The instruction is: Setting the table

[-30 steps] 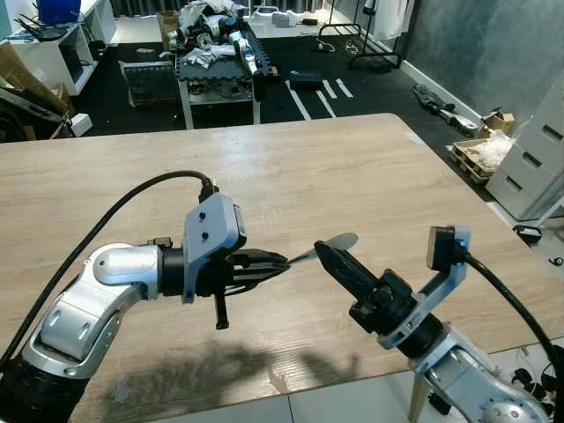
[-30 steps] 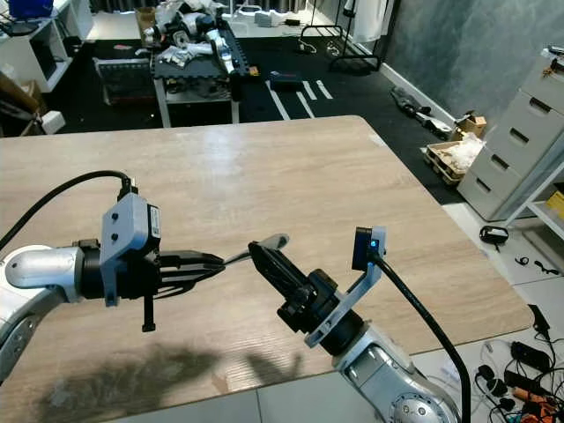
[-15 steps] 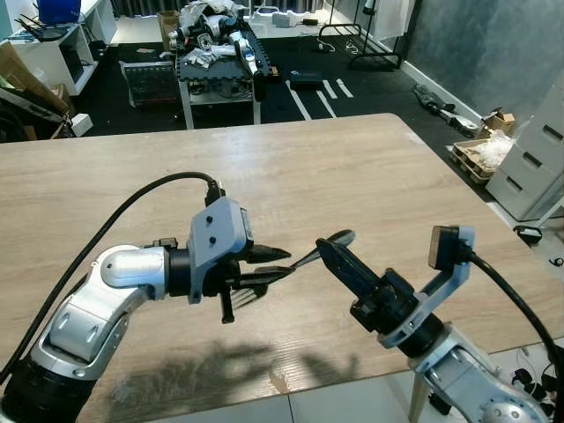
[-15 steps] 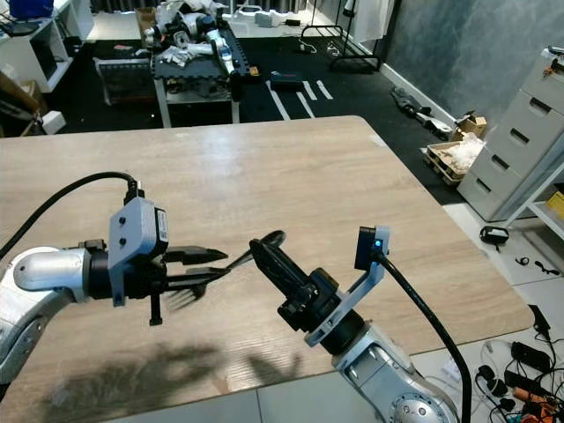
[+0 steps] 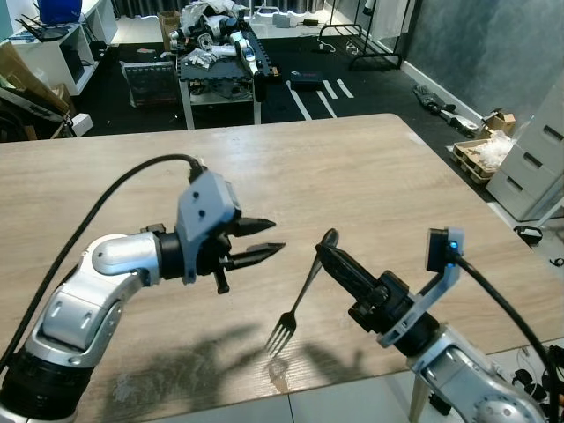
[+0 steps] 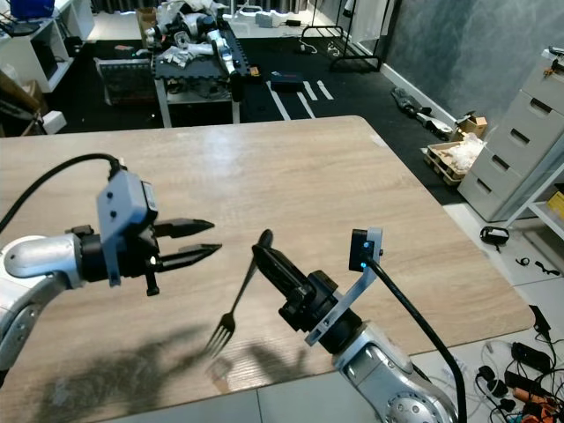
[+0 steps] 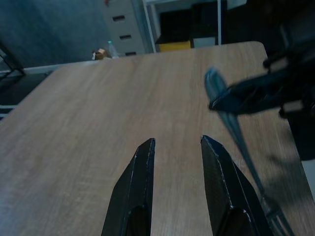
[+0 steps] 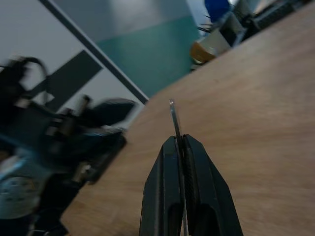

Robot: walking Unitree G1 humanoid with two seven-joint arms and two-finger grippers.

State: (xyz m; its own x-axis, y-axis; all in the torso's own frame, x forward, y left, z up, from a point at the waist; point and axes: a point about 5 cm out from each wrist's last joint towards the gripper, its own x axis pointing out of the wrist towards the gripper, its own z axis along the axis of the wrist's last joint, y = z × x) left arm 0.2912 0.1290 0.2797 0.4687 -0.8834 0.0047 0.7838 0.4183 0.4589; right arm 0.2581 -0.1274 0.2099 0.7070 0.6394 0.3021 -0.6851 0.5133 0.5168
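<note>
Holding the fork (image 5: 298,297) by the top of its handle, my right gripper (image 5: 328,257) kept both fingers pinched on it so it hung tines-down above the near part of the wooden table (image 5: 370,176), not yet touching the surface as far as I could judge. My left gripper (image 5: 262,240) sat just beside it with fingers parted and nothing between them, apart from the fork. I judged this grip near the handle end suited lowering the tines first, then laying the fork flat at a place setting.
</note>
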